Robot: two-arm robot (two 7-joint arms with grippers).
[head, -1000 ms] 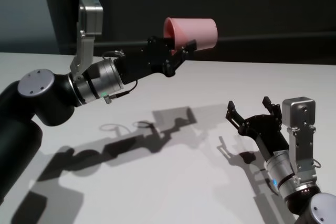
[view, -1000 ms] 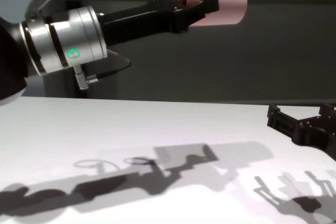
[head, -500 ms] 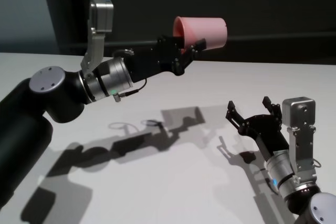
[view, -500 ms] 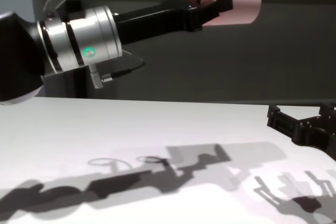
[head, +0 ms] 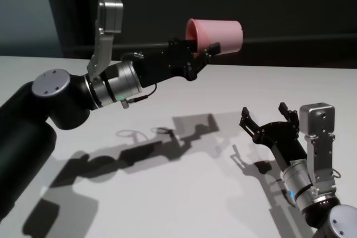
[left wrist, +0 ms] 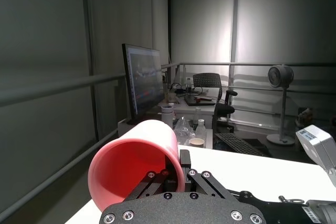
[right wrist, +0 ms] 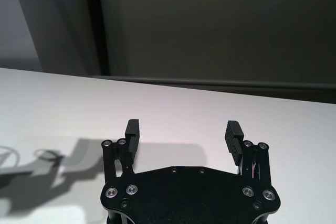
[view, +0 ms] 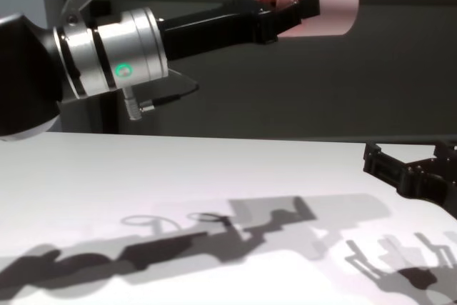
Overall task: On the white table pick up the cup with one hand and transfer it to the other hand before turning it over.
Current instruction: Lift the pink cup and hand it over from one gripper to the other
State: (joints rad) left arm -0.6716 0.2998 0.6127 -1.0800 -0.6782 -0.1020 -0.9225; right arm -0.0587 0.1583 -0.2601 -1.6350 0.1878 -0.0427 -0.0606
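Cup (head: 217,33) hung sideways, pinched at its rim by the left gripper (head: 205,53); handover looked next, needing the wide-open, empty right gripper (head: 266,116) raised to it.

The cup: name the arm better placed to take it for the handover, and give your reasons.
Right, probably. The right gripper is open and empty, low over the white table. The left gripper is shut on the cup, held aloft on its side, base end free.

We see the left pincer (head: 207,50) clamped on the pink cup's (head: 218,34) rim, holding it sideways high above the white surface (head: 184,193); the right pincer (head: 266,116) gapes low nearby.
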